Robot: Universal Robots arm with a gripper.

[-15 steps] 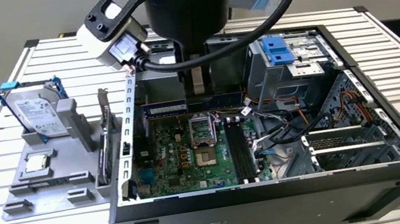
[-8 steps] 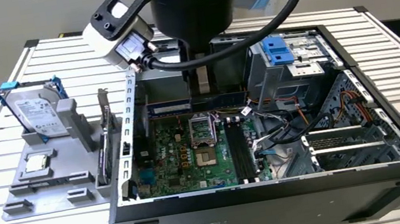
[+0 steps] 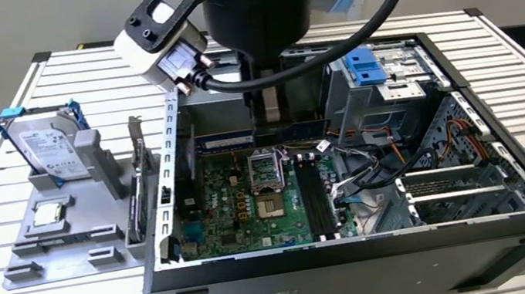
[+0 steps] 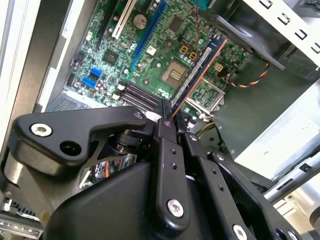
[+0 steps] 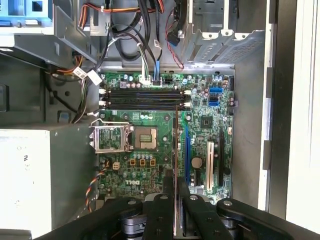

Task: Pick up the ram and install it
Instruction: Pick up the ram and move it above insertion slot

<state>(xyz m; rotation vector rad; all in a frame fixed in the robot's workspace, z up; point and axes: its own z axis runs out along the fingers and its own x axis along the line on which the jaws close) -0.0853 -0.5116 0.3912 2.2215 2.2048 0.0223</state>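
My gripper [image 4: 167,114] is shut on the ram [image 4: 200,62], a long dark blue-green stick that juts out from between the fingers. In the first wrist view the ram [image 5: 176,145] appears edge-on as a thin line rising from the gripper [image 5: 175,184]. It hangs above the green motherboard [image 5: 150,165] inside the open computer case [image 3: 362,253]. In the exterior view the ram [image 3: 230,141] lies level under the arm, near the case's far wall. The black memory slots [image 5: 142,97] lie some way off from the ram, near the cables; they also appear in the exterior view [image 3: 314,201].
A grey fixture [image 3: 26,272] beside the case at the exterior view's left holds a silver hard drive with blue rails [image 3: 44,144], a small square chip [image 3: 47,214] and an upright card [image 3: 142,177]. Loose cables [image 3: 380,168] and a drive cage [image 3: 381,71] crowd the case's right side.
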